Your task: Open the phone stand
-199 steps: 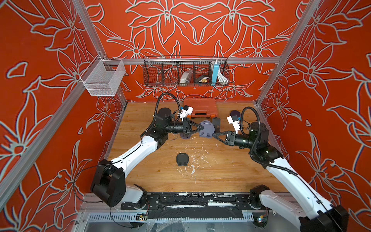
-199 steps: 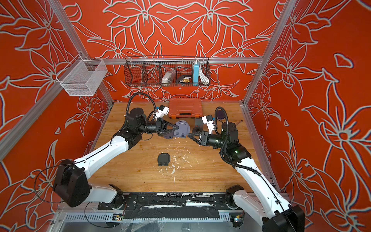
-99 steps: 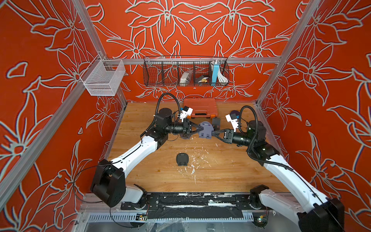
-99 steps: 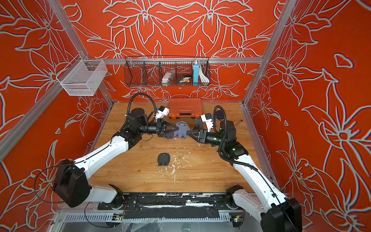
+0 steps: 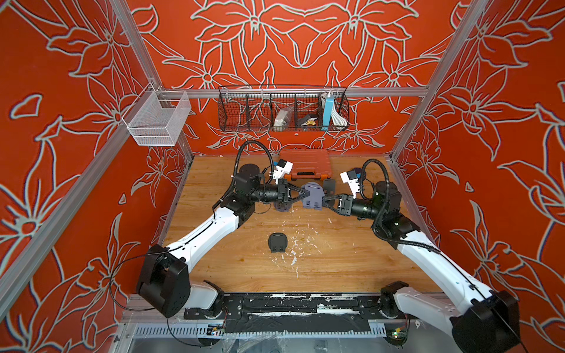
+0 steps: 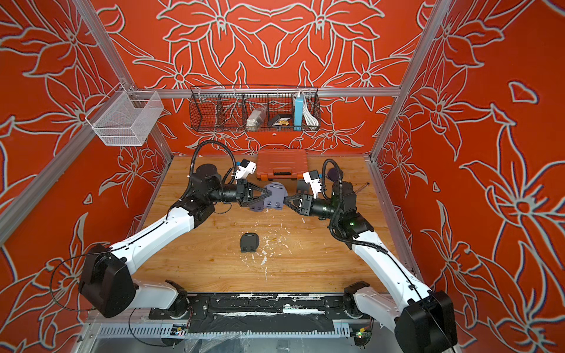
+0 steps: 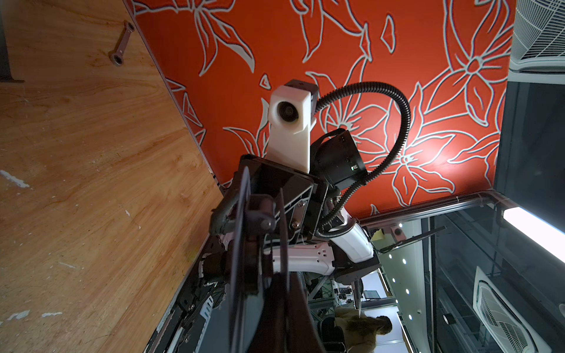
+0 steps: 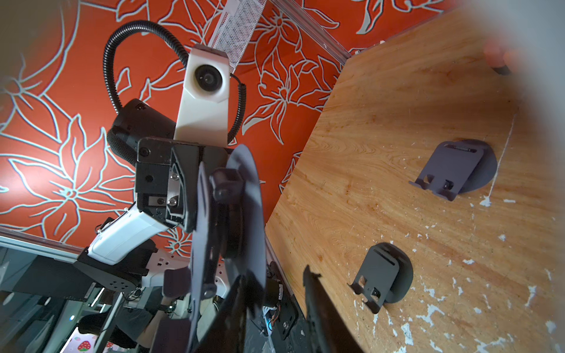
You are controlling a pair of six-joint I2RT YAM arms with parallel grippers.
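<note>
The matte lilac-grey phone stand [image 5: 313, 195], rounded plates on a knobbed hinge, hangs above the scuffed wooden table [image 5: 351, 259] toward 12 o'clock, pinched by the closed left gripper [image 5: 301, 194]. The right gripper [image 5: 327, 198] reaches it from 3 o'clock; only its wrist view shows the jaws parted.

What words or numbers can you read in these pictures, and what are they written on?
No text reads clearly anywhere.
No label reads on the orange plastic tool case.
Too small to read: the light blue box in the black wire basket.
No print shows on the lilac plastic phone stand.
None on the dark grey folded stand.
</note>
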